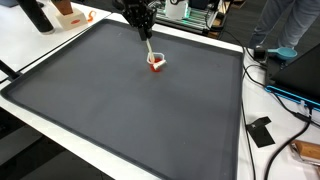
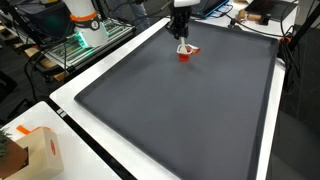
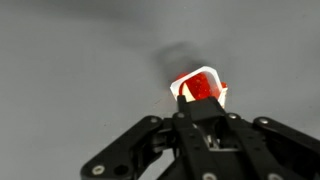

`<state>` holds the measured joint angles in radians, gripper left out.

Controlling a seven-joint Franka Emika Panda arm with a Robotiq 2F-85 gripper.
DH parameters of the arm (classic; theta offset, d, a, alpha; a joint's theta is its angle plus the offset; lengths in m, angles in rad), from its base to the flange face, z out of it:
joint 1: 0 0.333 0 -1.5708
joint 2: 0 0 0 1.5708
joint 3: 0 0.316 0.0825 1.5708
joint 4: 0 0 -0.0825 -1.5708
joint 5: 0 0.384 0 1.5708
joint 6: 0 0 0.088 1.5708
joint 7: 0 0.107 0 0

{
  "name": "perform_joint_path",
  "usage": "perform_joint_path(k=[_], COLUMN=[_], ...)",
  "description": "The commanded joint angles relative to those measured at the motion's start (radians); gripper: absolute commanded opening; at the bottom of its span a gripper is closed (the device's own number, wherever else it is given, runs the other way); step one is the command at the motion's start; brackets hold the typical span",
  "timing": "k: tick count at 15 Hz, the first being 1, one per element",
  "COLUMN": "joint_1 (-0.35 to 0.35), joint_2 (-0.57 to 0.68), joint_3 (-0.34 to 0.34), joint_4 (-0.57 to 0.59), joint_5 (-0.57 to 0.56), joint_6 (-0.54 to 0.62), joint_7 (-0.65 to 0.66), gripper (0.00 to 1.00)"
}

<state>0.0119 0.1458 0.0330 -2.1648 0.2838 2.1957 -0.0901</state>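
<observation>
Tool: I see the gripper [image 1: 144, 36] hanging over the dark mat [image 1: 120, 110], jaws drawn in on a pale stick [image 1: 148, 48] that slants down from them.
Stick, lower end: it reaches the red cup [image 1: 155, 63]; I cannot tell whether it touches the rim or dips inside.
Cup, position: it stands on the mat near the edge where the arm comes in, about midway along that edge and well apart from the corners, in both exterior views.
Wrist view: the cup [image 3: 198, 88] shows red with a pale rim, just beyond the black gripper body; I cannot make out the fingertips there.
Desk: a white margin [image 2: 70, 100] rings the mat.
Surroundings: a cardboard box [image 2: 35, 152] sits at one desk corner; cables [image 1: 285, 95] lie along another edge.
</observation>
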Motion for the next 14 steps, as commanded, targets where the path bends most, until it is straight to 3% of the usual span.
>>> perform_joint_path(k=[1,14], joint_1=[-0.010,-0.046], joint_2=[0.010,0.051], joint_3=[0.006,0.009], joint_4=[-0.026,-0.028], joint_5=[0.051,0.205], joint_6=[0.046,0.055], joint_7=[-0.028,-0.126], gripper=[0.06,0.06])
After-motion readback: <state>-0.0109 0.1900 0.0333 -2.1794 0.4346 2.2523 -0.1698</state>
